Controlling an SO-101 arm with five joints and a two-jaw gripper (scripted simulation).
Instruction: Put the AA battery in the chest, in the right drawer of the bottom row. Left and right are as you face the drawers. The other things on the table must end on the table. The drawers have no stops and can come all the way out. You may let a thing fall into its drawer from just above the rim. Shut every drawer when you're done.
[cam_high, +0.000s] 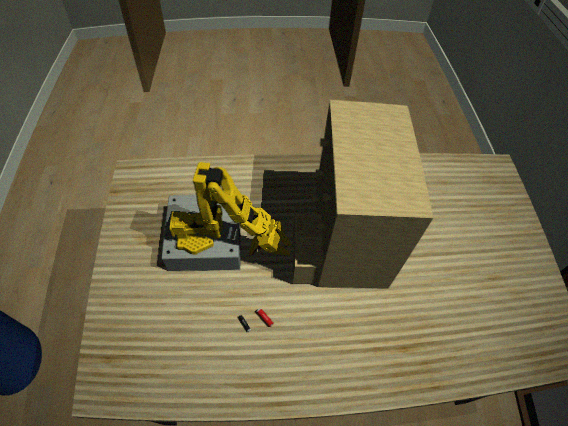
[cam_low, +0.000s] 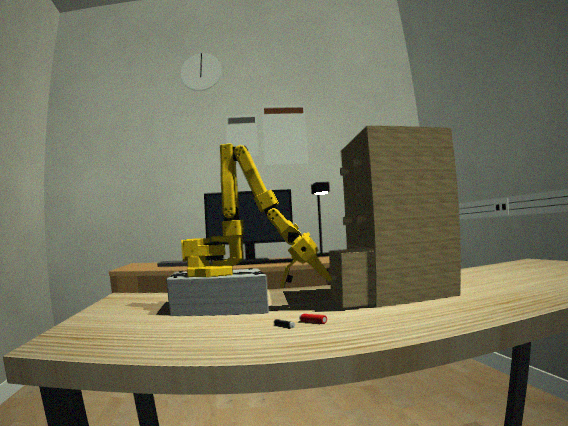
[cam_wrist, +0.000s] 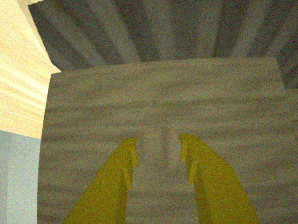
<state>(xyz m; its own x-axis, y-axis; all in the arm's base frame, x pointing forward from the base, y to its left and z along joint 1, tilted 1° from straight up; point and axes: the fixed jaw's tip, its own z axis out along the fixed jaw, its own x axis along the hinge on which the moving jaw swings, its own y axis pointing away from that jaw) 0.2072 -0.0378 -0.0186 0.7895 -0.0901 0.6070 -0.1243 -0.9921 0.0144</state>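
A black battery (cam_high: 244, 323) (cam_low: 284, 324) and a larger red battery (cam_high: 264, 318) (cam_low: 313, 319) lie side by side on the table; I cannot read which is AA. The wooden chest (cam_high: 382, 160) (cam_low: 415, 215) stands right of the arm, its drawers facing the arm. Its bottom right drawer (cam_high: 304, 274) (cam_low: 356, 280) (cam_wrist: 90, 120) stands partly out; its inside is hidden. My gripper (cam_low: 330, 281) (cam_wrist: 158, 152) is at that drawer's front, shut on its handle (cam_wrist: 164, 135), which shows between the fingertips.
The arm's grey base (cam_high: 200, 263) (cam_low: 217, 295) stands left of the chest. Upper drawer handles (cam_low: 345, 171) stick out from the chest front. The chest's shadow darkens the table between base and drawers. Both batteries lie on the camera side of the arm and drawer.
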